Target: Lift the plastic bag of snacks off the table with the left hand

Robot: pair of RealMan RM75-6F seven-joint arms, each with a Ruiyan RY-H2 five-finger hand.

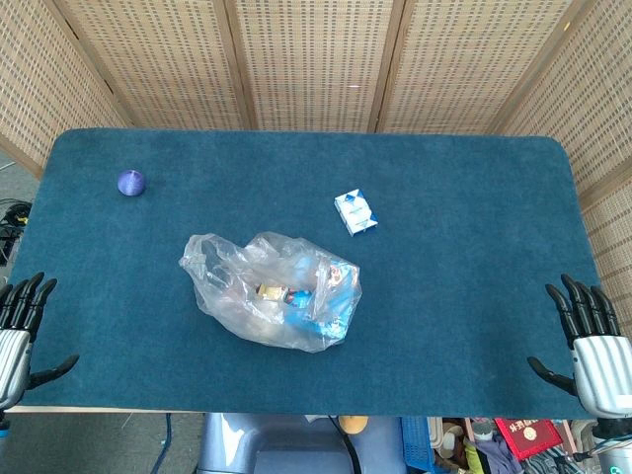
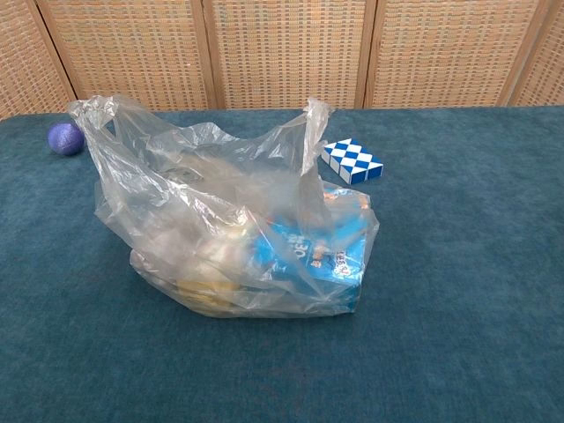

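Observation:
A clear plastic bag of snacks [image 1: 272, 289] [image 2: 238, 225] sits near the middle of the blue table [image 1: 444, 296], with a blue packet and yellowish items inside and its handles standing up. My left hand [image 1: 18, 331] hovers at the table's front left corner, fingers spread, holding nothing, well to the left of the bag. My right hand [image 1: 592, 346] hangs at the front right corner, also spread and empty. Neither hand shows in the chest view.
A purple ball [image 1: 130, 183] [image 2: 65, 138] lies at the far left of the table. A small blue-and-white checkered box [image 1: 355, 212] [image 2: 352, 159] rests just behind and to the right of the bag. Woven screens stand behind the table.

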